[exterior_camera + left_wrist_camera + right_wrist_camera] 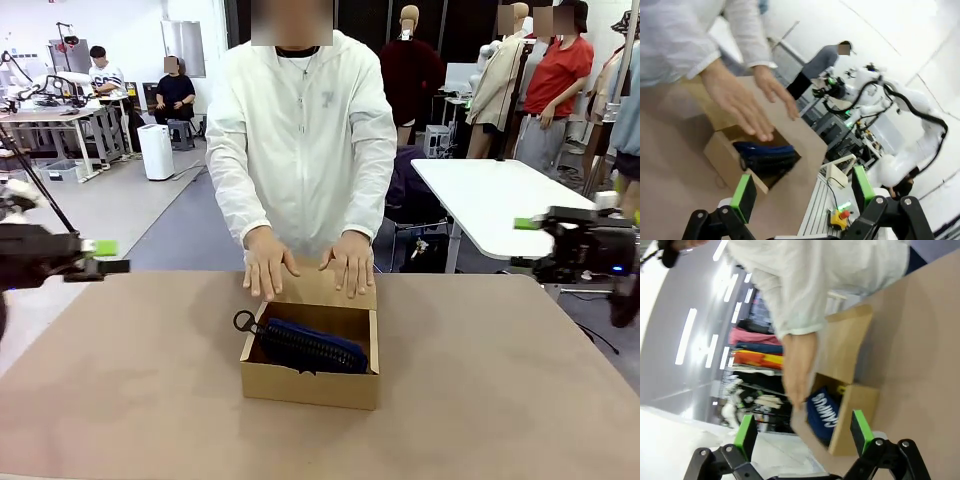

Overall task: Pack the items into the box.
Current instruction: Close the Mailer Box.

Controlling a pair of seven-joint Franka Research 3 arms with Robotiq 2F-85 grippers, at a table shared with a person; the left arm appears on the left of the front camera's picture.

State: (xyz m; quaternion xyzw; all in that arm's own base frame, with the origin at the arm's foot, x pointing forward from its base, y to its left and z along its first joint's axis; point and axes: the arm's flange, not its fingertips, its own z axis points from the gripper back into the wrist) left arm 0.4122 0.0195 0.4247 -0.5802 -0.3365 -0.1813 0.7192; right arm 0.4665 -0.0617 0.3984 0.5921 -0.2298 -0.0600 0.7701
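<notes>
Navy pouch [310,345] in open box [310,386]. Person's hands [268,265] above box, 12 o'clock. Left end effector [802,176] wide, empty, 9 o'clock; right end effector [802,416] same, 3 o'clock.

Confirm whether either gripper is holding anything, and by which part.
Nothing. Left gripper and right gripper stand open and empty; the person's hands hover above the brown cardboard box.

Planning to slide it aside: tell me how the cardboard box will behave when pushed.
The box probably slides easily: flat-bottomed on a smooth table. Its thin cardboard walls may flex under a push. With the person's hands off the flap, they don't hold it back.
</notes>
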